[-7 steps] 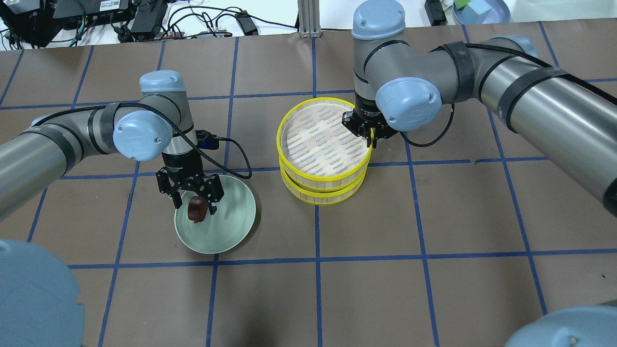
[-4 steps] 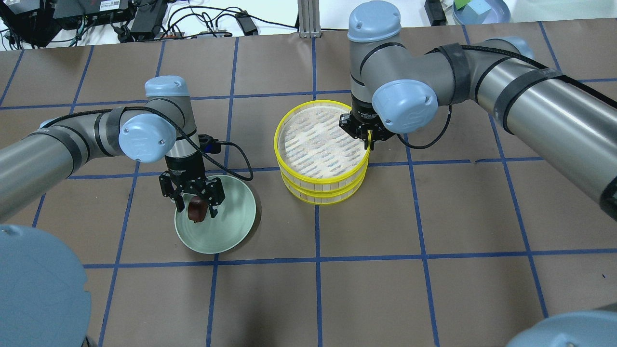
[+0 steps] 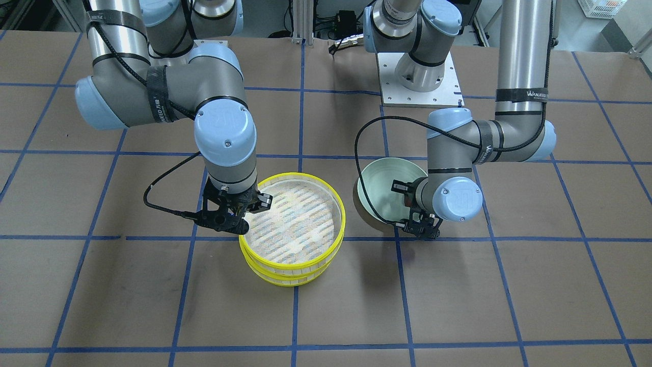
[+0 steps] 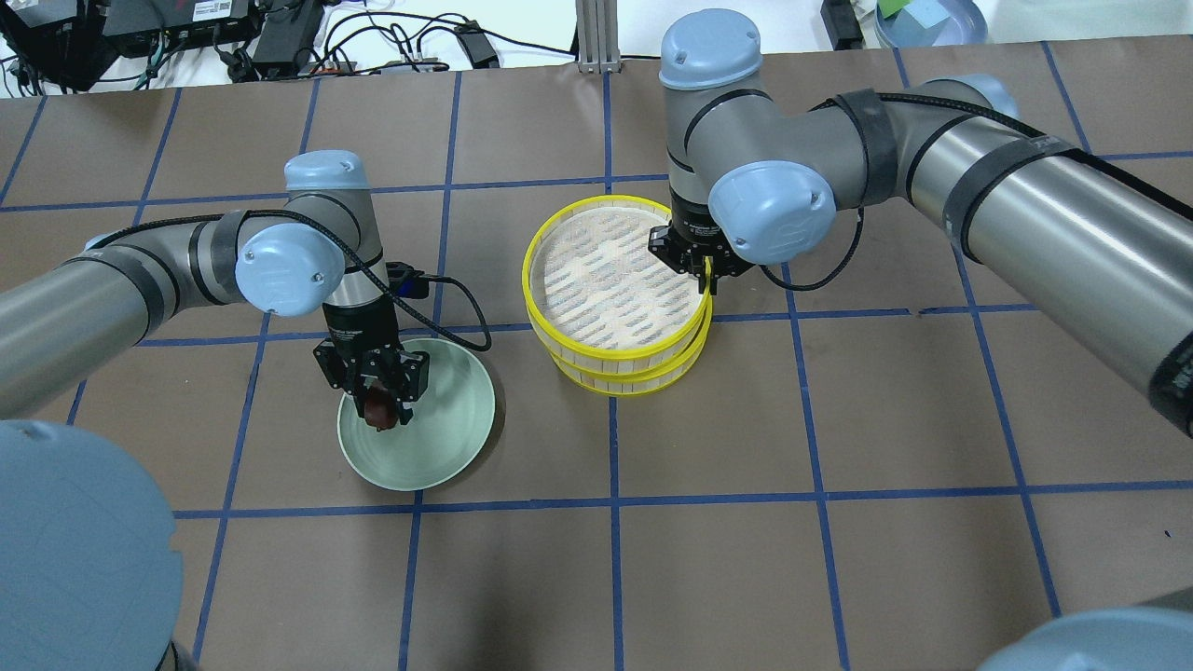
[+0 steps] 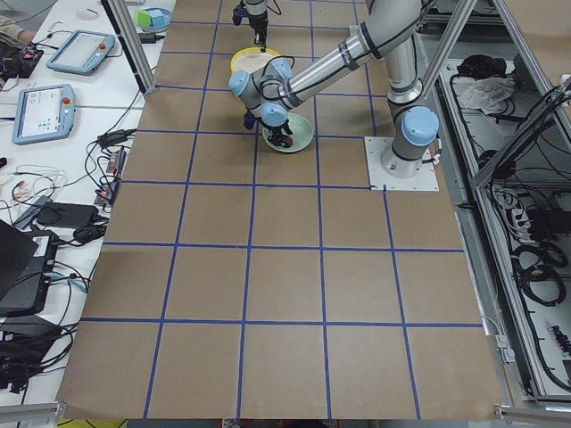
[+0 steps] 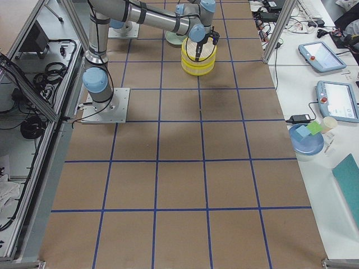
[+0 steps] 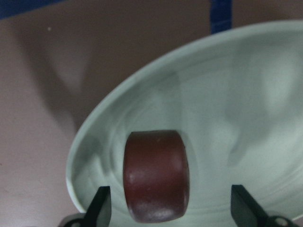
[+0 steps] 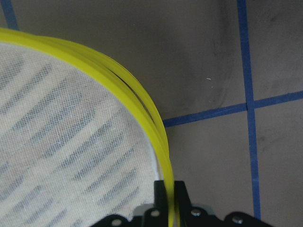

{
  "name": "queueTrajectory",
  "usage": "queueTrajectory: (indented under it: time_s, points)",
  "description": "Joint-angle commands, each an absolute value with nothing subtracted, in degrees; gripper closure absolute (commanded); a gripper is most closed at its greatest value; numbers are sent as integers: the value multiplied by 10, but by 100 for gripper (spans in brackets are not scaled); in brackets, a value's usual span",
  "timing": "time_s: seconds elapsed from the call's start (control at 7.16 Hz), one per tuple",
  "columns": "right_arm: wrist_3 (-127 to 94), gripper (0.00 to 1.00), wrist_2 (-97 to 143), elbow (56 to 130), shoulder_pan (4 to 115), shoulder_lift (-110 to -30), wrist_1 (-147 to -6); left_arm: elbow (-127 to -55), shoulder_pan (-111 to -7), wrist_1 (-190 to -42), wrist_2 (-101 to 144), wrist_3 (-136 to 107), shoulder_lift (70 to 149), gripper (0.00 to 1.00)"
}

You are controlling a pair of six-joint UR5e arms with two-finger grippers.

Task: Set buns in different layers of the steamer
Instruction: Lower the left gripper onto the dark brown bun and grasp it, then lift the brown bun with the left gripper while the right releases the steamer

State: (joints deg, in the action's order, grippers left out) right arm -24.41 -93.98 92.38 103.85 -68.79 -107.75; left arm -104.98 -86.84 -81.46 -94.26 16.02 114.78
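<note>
The dark reddish-brown bun [image 4: 378, 410] lies in the pale green plate [image 4: 447, 419]. My left gripper [image 4: 377, 401] is low over it and open, with a finger on each side; in the left wrist view the bun [image 7: 156, 182] sits between the spread fingertips [image 7: 102, 208]. My right gripper [image 4: 706, 280] is shut on the yellow rim of the steamer's top tier [image 4: 606, 280], as the right wrist view [image 8: 169, 198] shows. The top tier sits offset to the left of the lower tier [image 4: 634, 382]. The cream-white bun is out of view.
The plate [image 3: 379, 188] and the steamer [image 3: 293, 224] stand side by side on the brown table with blue grid lines. A black cable [image 4: 457, 308] loops from my left wrist. Cables and electronics line the far edge. A blue bowl [image 4: 932, 19] is at the far right.
My left gripper has come down around the dark bun and is closing. My right arm has shifted left with the top tier, which now sits more offset from the lower tier.
</note>
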Motion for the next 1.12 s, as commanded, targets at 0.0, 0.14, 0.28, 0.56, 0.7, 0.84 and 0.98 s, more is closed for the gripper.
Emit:
queueTrajectory:
  time_s: [0.0, 0.14, 0.28, 0.56, 0.7, 0.84, 0.98]
  points:
    - [-253, 87, -941, 918, 1038, -693, -1078, -1044, -869, -810, -927, 162, 1137, 100]
    - [-251, 87, -947, 917, 1038, -693, -1078, -1023, -871, -805, -854, 157, 1131, 100]
    - [-245, 87, -948, 918, 1038, -692, -1079, -1003, -872, -807, -851, 159, 1127, 100]
    - [-243, 87, -958, 919, 1038, -688, -1078, -982, -875, -815, -853, 127, 1098, 100]
    - [-243, 87, -964, 919, 1038, -688, -1078, -975, -871, -825, -862, 127, 1084, 100]
    - [-243, 87, -964, 919, 1038, -687, -1078, -956, -870, -848, -870, 126, 1072, 100]
    - [-246, 87, -962, 920, 1038, -687, -1078, -939, -866, -878, -873, 126, 1063, 100]
